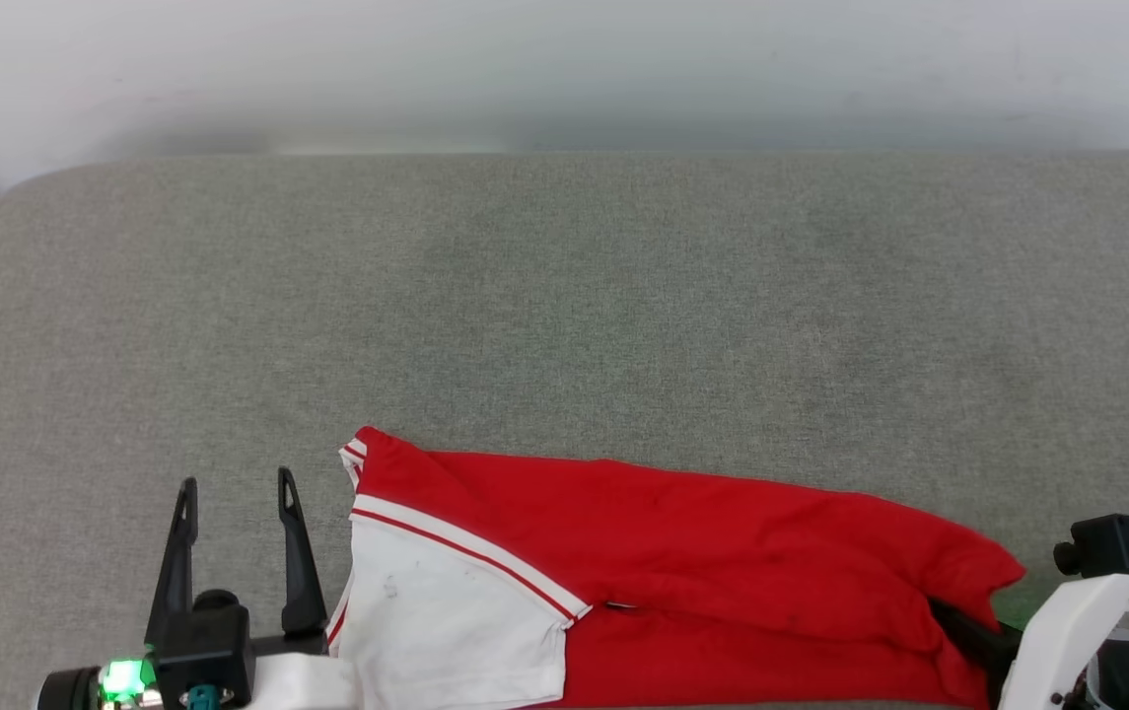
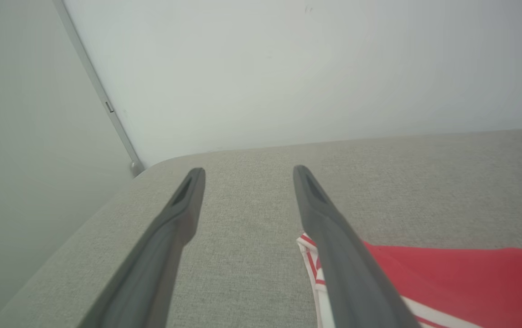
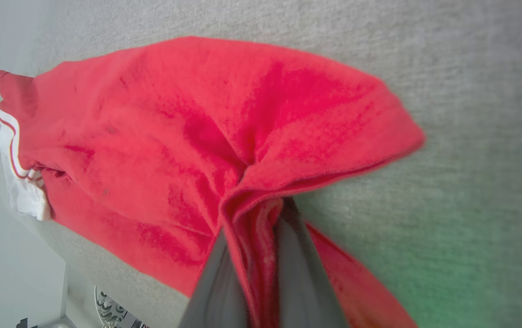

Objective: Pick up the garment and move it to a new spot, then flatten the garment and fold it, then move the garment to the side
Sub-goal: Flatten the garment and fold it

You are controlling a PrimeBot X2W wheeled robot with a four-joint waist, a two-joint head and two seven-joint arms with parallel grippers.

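Pinching one red garment (image 1: 682, 532), right jaws closed, left jaws spread empty, one grey surface (image 1: 564, 296).

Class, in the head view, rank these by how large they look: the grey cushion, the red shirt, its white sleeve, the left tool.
1. grey cushion
2. red shirt
3. white sleeve
4. left tool, smallest as seen; it may sit nearer the camera, so its real size against the sleeve is unsure.
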